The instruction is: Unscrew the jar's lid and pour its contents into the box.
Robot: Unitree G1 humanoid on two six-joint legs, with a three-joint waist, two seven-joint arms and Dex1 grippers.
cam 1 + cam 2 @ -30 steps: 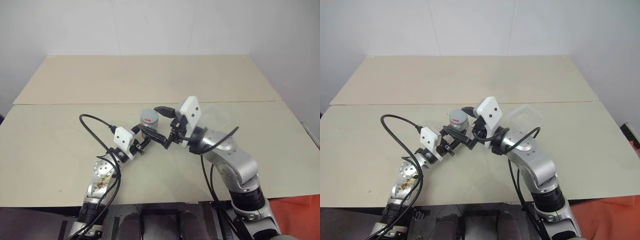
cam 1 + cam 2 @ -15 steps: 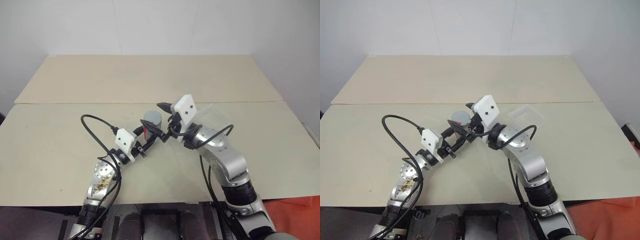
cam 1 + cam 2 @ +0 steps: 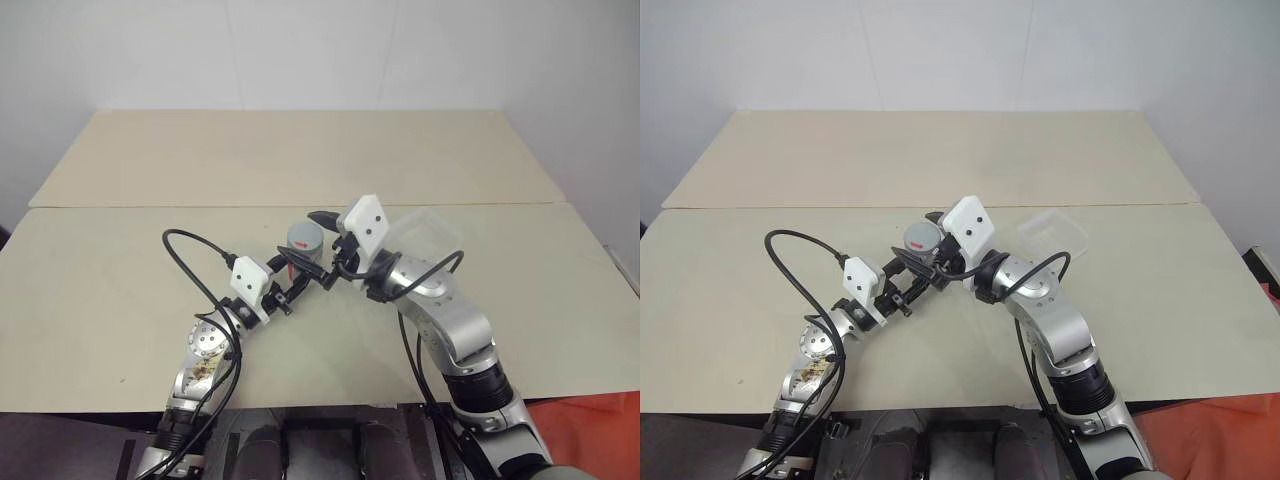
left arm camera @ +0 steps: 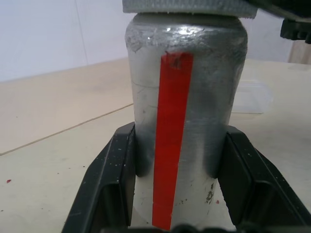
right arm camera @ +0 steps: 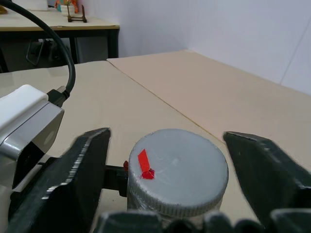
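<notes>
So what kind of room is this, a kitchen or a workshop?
Most likely a lab or test room, not a kitchen. Two plain light tables are pushed together against a bare white wall, with little on them beyond the jar and a clear box. Another table with clutter stands in the background.

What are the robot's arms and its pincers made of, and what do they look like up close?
Both arms are jointed silver metal tubes with round joints and dark bands. Each ends in a white boxy block at the wrist and a pincer of two flat black fingers: the left gripper and the right gripper. Thick black cables loop loosely along both arms. The left forearm shows a closed round joint cap with small holes.
</notes>
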